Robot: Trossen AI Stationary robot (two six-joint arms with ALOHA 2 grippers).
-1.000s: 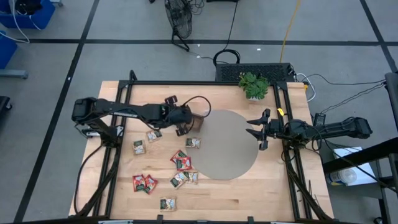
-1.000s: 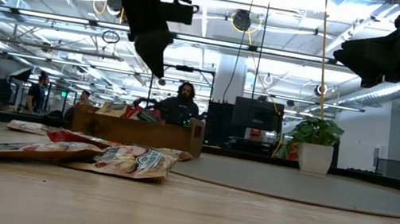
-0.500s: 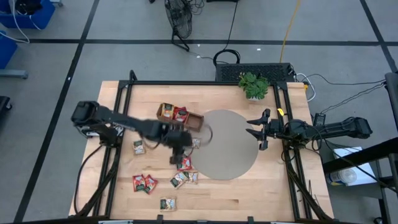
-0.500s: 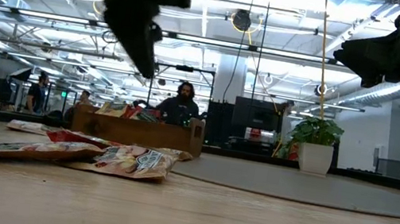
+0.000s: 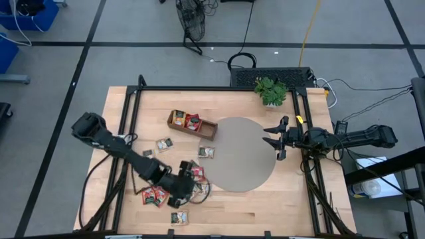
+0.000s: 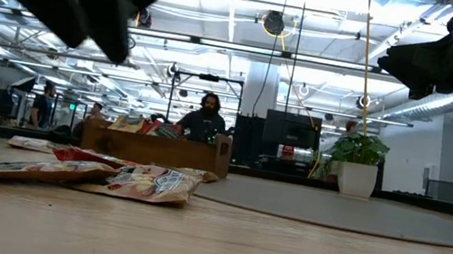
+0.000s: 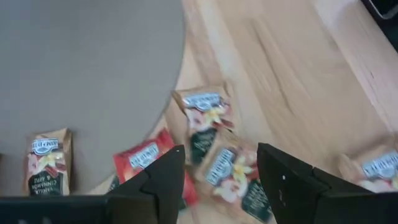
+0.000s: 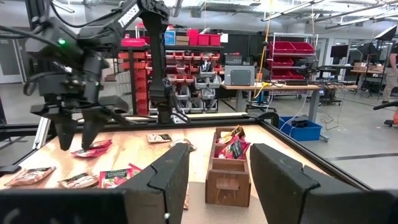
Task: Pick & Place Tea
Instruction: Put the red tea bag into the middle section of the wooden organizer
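**Left claw spread above the sachet cluster by the mat's edge**

Look at the high view: your left gripper [image 5: 184,188] hangs over the loose tea sachets [image 5: 193,174] at about 7 o'clock from the round grey mat [image 5: 242,154], right where the mat's rim meets the wood. In the left wrist view its fingers [image 7: 163,180] stand apart with nothing between them, and a red sachet [image 7: 144,160] plus two pale-topped ones lie directly below the gap, partly on the mat [image 7: 87,68]. More sachets lie around: a red pair [image 5: 154,194] at 9 o'clock of the claw, one [image 5: 178,217] at 6 o'clock, and two [image 5: 163,144] toward 11 o'clock.

The left arm reaches diagonally from the table's 9 o'clock edge toward 5 o'clock, stretched low across the wooden table [image 5: 292,199].

The wooden tray [image 5: 192,124], already holding a few sachets, sits at 12 o'clock of the claw, well apart.

Your right gripper [image 5: 273,139] waits at the mat's 3 o'clock rim, fingers spread, holding nothing. The potted plant [image 5: 271,91] stands at 12 o'clock of it.
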